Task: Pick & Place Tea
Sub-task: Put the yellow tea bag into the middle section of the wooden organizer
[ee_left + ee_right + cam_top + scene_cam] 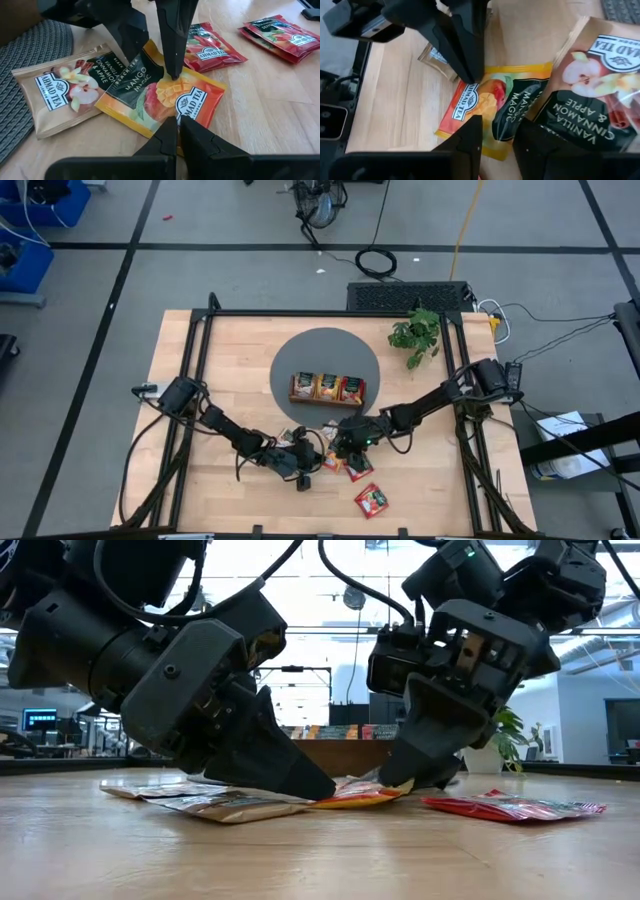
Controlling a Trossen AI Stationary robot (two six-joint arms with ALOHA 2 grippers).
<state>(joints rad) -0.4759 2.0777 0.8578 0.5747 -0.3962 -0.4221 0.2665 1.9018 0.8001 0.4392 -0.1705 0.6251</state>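
Note:
An orange mango tea sachet (165,95) lies flat on the wooden table, partly over a beige vanilla-cinnamon-apple sachet (65,92). My left gripper (177,125) is shut, with its tips down on the mango sachet's orange end. My right gripper (500,137) comes from the opposite side. It is open and its fingers stand astride the sachet's dark-printed half. Two red sachets (212,47) (280,32) lie flat just beyond. In the low view both grippers (322,788) (420,778) slant down to the sachets. My left gripper presses its shut fingertips down on the mango sachet's orange end (470,87), by the logo. It slants down from the table's left, and the sachet lies flat under it. My right gripper has one fingertip (172,75) on the sachet's top face near its middle, slanting down from the right. The other finger (132,42) stands at the edge beside the vanilla sachet; I cannot tell whether it touches.
The brown wooden tray (328,388), with sachets in its three compartments, stands on a round grey mat (300,352) behind the grippers. A green plant (415,335) is at the far right. Another red sachet (372,500) lies near the front edge.

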